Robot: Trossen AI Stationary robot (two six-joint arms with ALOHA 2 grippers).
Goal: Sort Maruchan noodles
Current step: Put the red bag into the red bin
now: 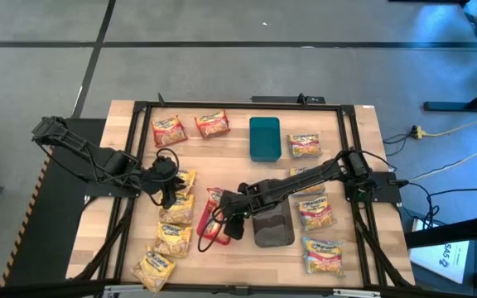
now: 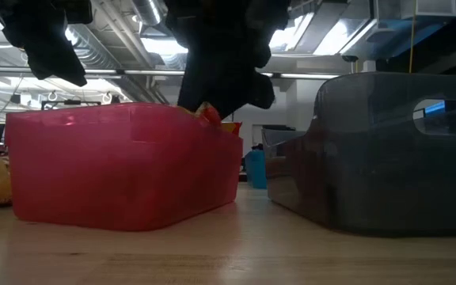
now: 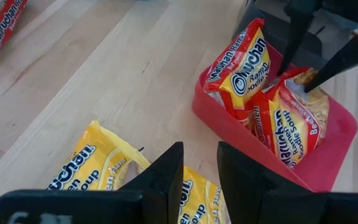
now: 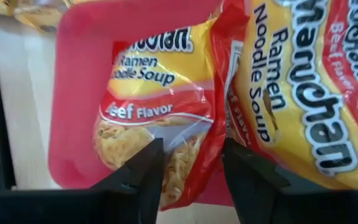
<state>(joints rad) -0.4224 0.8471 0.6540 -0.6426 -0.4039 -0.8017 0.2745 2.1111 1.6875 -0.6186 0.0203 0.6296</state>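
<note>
sorting maruchan noodles by colour; two red beef-flavour packets [image 4: 166, 124] lie face up, somewhat tilted, side by side in the red tray [image 1: 208, 234] near desk centre. yellow packets [image 1: 175, 217] lie in a loose column at the tray's 9 o'clock, two more red packets [image 1: 190, 127] sit at the desk's 11 o'clock, and blue-and-pink packets [image 1: 315, 211] lie at the tray's 3 o'clock beyond the grey tray [image 1: 273, 228]. teal tray [image 1: 264, 137] at 12 o'clock, apart from the rest.

handling, as a judgement: packets light, crinkly film slick, noodle block inside brittle. best taken across a flat face near the sealed edge, with a gentle pinch; a hard squeeze would crack the block.

right gripper [image 4: 188, 165] hangs over the red tray, jaws partly open and straddling the lower edge of one beef packet; whether the pads press the film i cannot tell. left gripper [image 3: 197, 177] hovers above the yellow packets, jaws narrowly parted, holding nothing.
</note>
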